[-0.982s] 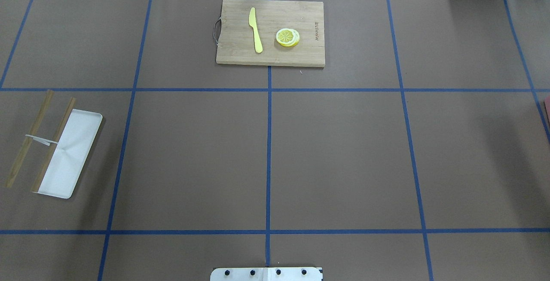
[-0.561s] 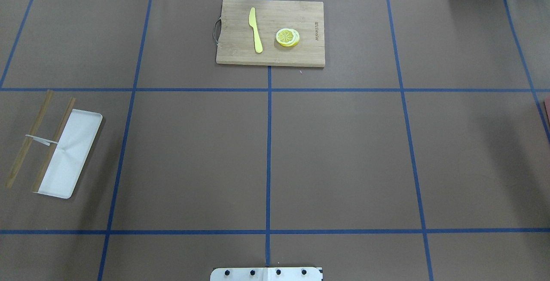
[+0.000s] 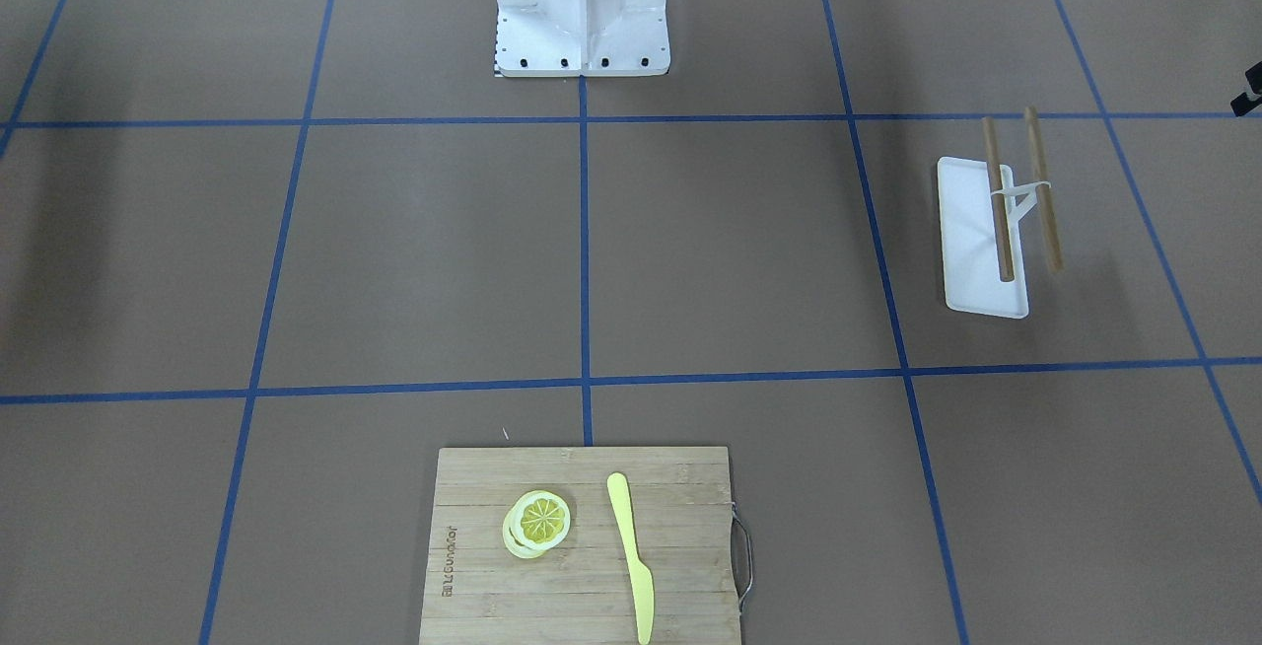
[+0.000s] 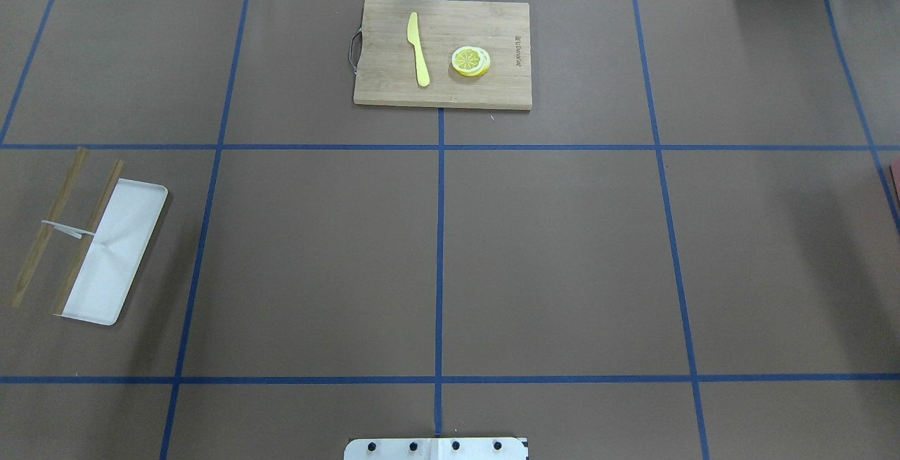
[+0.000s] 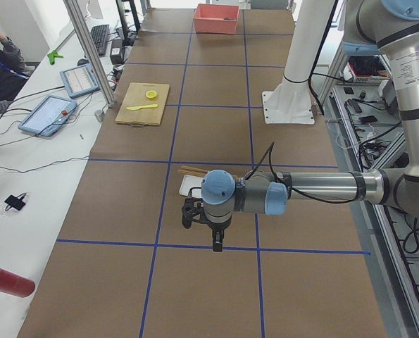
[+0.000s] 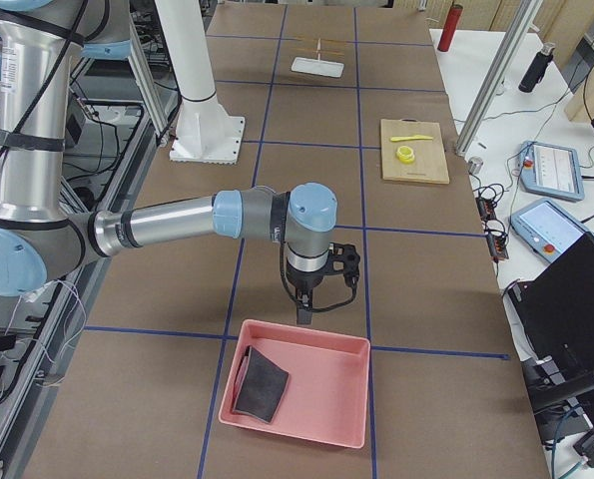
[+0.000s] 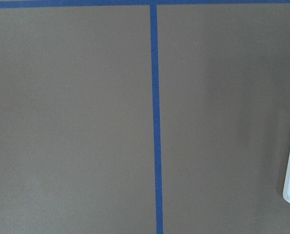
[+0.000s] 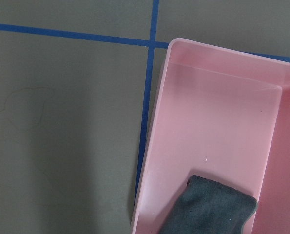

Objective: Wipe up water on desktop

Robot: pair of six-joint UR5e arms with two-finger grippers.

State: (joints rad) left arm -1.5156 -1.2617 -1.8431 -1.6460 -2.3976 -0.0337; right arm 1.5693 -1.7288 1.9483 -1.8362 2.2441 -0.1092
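Right tool (image 6: 302, 315) near pink bin (image 6: 316, 384) rim, left tool (image 5: 217, 246) seemingly over open desktop (image 5: 209, 296); jaw spread cannot tell.

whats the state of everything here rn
desktop: no puddle visible
cutting board: flat on desktop
yellow knife: flat on board
lemon slices: stacked, apart from knife
wooden sticks: joined by white clip
white tray: flat, one stick over its edge
pink bin: upright on desktop
dark cloth: folded in bin, unheld
left gripper: above desktop, jaws unclear
right gripper: near bin, jaws unclear
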